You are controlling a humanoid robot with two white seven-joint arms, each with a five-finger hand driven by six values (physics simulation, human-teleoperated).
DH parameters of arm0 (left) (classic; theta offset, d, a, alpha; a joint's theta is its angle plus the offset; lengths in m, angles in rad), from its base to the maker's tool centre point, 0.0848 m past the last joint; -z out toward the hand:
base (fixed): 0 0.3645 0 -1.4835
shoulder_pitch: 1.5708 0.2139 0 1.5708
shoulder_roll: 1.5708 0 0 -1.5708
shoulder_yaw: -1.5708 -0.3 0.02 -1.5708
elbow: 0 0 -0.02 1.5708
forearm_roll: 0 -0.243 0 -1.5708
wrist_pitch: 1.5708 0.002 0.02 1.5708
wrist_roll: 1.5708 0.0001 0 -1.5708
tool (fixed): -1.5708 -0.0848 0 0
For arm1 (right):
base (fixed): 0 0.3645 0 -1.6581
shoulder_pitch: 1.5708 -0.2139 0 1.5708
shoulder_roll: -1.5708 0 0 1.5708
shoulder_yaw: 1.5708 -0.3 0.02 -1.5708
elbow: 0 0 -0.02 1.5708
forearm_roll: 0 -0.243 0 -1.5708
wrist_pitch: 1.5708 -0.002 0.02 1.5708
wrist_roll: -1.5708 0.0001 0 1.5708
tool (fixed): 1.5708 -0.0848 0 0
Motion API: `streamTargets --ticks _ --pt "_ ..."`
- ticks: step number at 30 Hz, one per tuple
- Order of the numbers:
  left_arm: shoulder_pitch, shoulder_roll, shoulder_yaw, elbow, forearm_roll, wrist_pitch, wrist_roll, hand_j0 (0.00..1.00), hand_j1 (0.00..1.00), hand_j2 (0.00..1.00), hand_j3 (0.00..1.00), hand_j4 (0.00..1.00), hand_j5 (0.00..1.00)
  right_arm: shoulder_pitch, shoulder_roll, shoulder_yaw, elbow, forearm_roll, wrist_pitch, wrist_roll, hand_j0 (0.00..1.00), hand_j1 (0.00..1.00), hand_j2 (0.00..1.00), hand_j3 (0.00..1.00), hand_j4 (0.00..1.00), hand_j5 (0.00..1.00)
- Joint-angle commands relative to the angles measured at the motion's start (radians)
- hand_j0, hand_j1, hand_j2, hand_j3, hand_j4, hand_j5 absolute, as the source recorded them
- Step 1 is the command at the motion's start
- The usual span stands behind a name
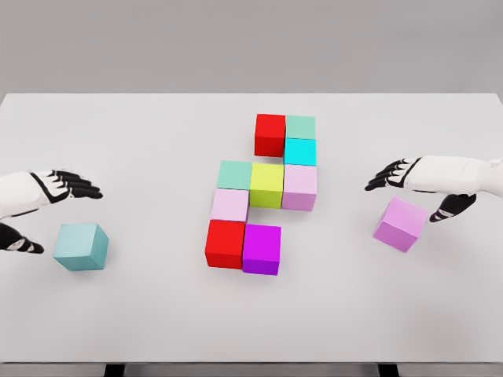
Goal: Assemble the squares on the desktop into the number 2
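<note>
On the white table (141, 314), nine cubes already stood packed together near the middle: a red cube (269, 134) and a mint cube (300, 126) on top, a cyan cube (299, 151) under the mint one, then a row of green cube (234, 174), yellow-green cube (266, 184) and pale pink cube (299, 187), a second pale pink cube (229, 205) below the green, and a lower red cube (225, 243) touching a magenta cube (262, 249) at the bottom.

Two cubes lay loose. A teal cube (81, 247) sat well to the left of the cluster, just below and slightly right of the left hand (59, 188), whose fingers were extended and apart, holding nothing. A violet cube (401, 224), tilted relative to the cluster, sat to the right, directly beneath the right hand (409, 179); its fingers were spread and its thumb reached down beside the cube, though contact could not be confirmed.

The bottom row seemed to lack a third cube right of the magenta one, so the violet cube, nearer that gap, looked the likelier next piece.
</note>
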Motion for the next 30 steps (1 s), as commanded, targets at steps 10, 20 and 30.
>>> streamTargets --ticks 10,20,30 --pt "0.078 -0.004 -0.020 -0.001 0.009 0.002 0.076 1.00 1.00 1.00 1.00 1.00 1.00 0.002 -0.007 -0.001 0.006 -0.008 0.002 -0.005 1.00 1.00 1.00 1.00 1.00 1.00" --pt "0.151 -0.020 -0.039 -0.001 -0.001 0.002 0.246 1.00 1.00 1.00 1.00 1.00 1.00 0.002 -0.013 0.031 0.009 -0.006 0.002 0.002 1.00 1.00 1.00 1.00 1.00 1.00" --pt "0.148 -0.067 -0.046 -0.001 -0.040 0.002 0.260 1.00 1.00 1.00 1.00 1.00 1.00 0.011 0.008 0.054 0.010 0.005 0.002 0.005 1.00 1.00 1.00 1.00 1.00 1.00"
